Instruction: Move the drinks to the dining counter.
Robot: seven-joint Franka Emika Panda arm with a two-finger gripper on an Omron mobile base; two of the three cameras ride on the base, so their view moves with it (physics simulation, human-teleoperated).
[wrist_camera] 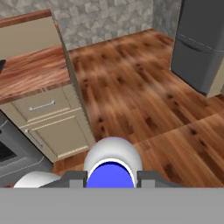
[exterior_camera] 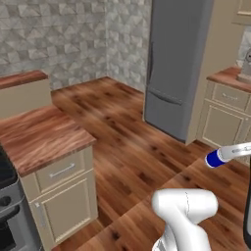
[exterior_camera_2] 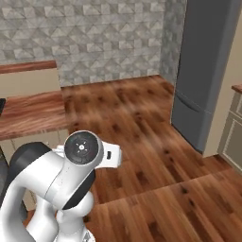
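A small blue-and-white bottle (exterior_camera: pixel 223 156), one of the drinks, hangs on its side in mid-air over the wood floor, blue end pointing left, at the right edge of the left base view. In the hand view its round blue end with a white rim (wrist_camera: pixel 111 168) sits between the two dark fingertips (wrist_camera: pixel 75 177). My gripper (wrist_camera: pixel 111 179) is shut on it. The dining counter is out of view.
A beige cabinet with a wood top (exterior_camera: pixel 39 137) and a black cooktop and oven front (exterior_camera: pixel 7 211) stands at the left, with a raised ledge (exterior_camera: pixel 22 78) behind it. A grey fridge (exterior_camera: pixel 176 63) and more cabinets (exterior_camera: pixel 228 108) stand at the right. Open wood floor (exterior_camera: pixel 132 137) lies between.
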